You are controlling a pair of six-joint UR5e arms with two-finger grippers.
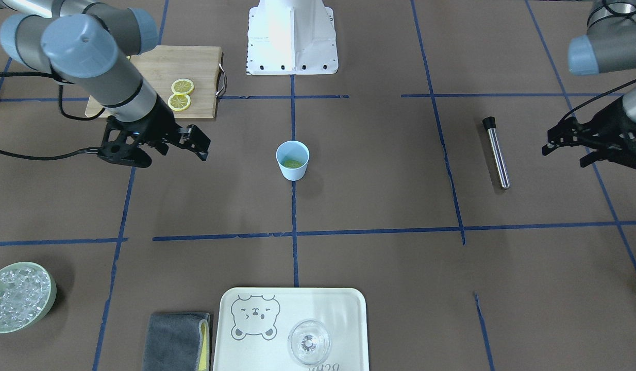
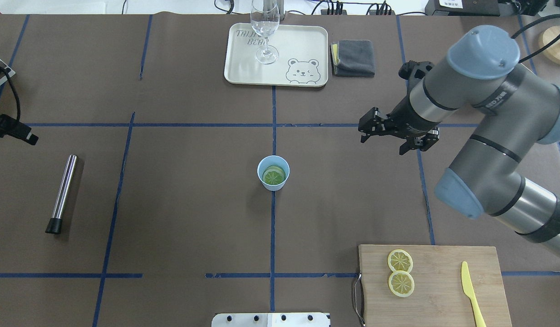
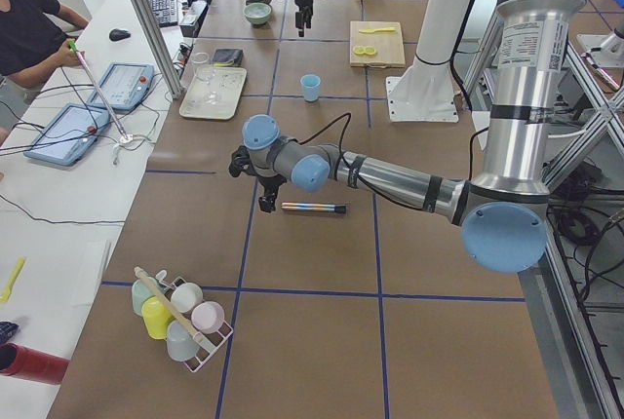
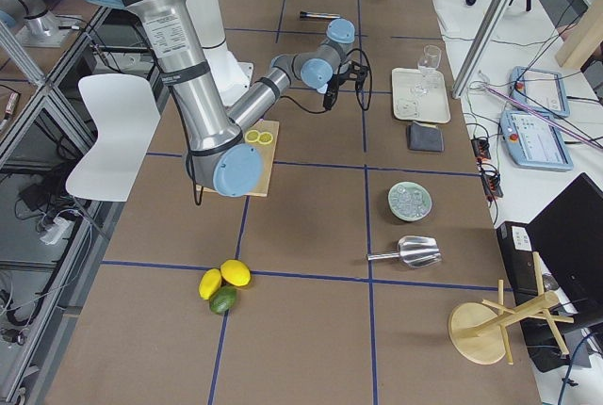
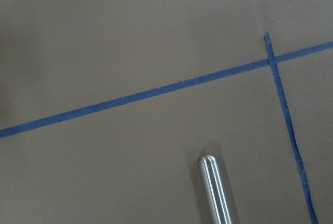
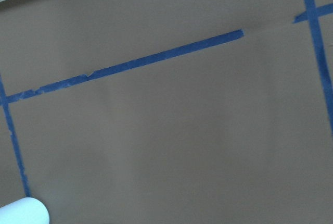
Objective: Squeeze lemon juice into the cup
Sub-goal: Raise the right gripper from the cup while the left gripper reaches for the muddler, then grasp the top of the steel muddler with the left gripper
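Table seen from above, behind the robot. At the far left edge the left gripper (image 1: 564, 153) hangs well above bare table. Its fingers seem spread, with nothing between them. Just beside it a steel tube (image 2: 63, 193) with a black cap lies flat.

In the middle the cup (image 2: 273, 172) stands upright on a tape line, well apart from both arms. A lemon slice (image 2: 274, 178) lies flat in its bottom, tinted green by the blue walls. There may be a second one beneath it. Behind the cup, at the far edge, are a tray (image 2: 307, 45) holding a stemmed glass (image 2: 265, 32) and a folded grey cloth (image 2: 355, 58).

To the right of the cup, the right gripper (image 2: 383, 141) hovers above the table, its fingers apart and empty. Near the robot, on a wooden board (image 2: 443, 313), lie two more slices (image 2: 400, 261), touching edge to edge, with a yellow knife (image 2: 471, 293) well apart from them.

Each slice looks very thin and light, probably limp and slick, and easy to tear or drop. The firmer rind seems the best hold. Pinching opposite rind edges should fold and press it.
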